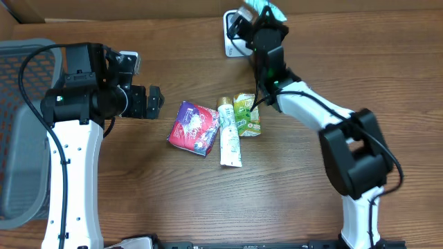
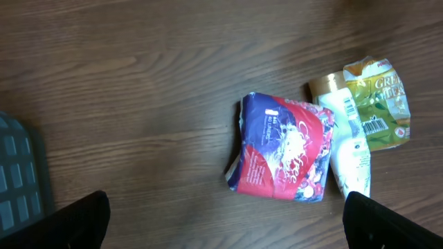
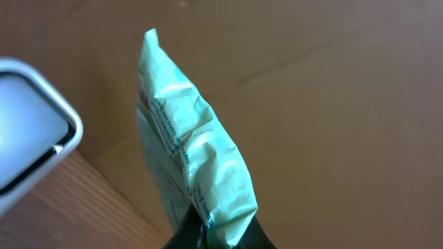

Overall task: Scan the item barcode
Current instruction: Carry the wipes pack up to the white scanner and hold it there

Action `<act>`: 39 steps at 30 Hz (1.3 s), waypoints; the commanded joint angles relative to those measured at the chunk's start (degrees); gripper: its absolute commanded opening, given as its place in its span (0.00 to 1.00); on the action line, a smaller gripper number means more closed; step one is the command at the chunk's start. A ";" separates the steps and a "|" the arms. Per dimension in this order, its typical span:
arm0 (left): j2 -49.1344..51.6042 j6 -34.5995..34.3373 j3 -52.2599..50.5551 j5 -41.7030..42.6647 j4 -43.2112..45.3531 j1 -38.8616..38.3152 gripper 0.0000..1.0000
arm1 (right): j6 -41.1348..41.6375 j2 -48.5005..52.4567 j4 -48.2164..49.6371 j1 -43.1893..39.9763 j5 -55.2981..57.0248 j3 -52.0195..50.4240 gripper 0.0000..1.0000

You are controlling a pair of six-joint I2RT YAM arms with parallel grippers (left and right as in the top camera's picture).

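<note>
Mint-green film marks the pouch (image 1: 267, 8) in the overhead view, at the counter's (image 1: 291, 200) far edge, clamped in the right end effector (image 1: 259, 22) just beside the white scanner (image 1: 232, 36). It sticks out past the fingers toward the far side. The right arm stretches diagonally from its near-right base across the counter to that corner. The left arm stands by the grey basket (image 1: 21, 138), its left end effector (image 1: 154, 102) spread wide and empty, aimed at a purple-red packet (image 1: 194, 128), a white tube (image 1: 229, 138) and a lime sachet (image 1: 247, 114) lying close together mid-counter. From the left wrist, both dark fingertips (image 2: 79, 221) sit far apart in the lower corners. The packet (image 2: 284, 149) lies ahead of them, with the tube (image 2: 349, 138) and sachet (image 2: 379, 104) to its right, barcodes facing up. From the right wrist, the pouch (image 3: 187, 152) is pinched by its lower end. Its long axis rises up and leftward, one crumpled edge toward the camera, with the scanner (image 3: 28, 138) at the left.
</note>
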 commanded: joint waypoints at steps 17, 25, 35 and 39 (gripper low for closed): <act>0.02 1.05 -0.17 0.81 0.20 -0.37 0.99 | -20.37 5.92 6.95 -0.76 -10.40 1.18 0.04; 0.02 1.05 -0.17 0.81 0.20 -0.37 1.00 | -20.11 5.92 6.86 -0.79 -9.92 1.22 0.04; 0.02 1.05 -0.17 0.81 0.20 -0.37 0.99 | -17.27 0.13 4.17 -0.57 -6.64 1.20 0.04; 0.02 1.05 -0.17 0.81 0.20 -0.37 1.00 | -8.46 -8.46 -4.63 -0.52 -4.28 1.20 0.04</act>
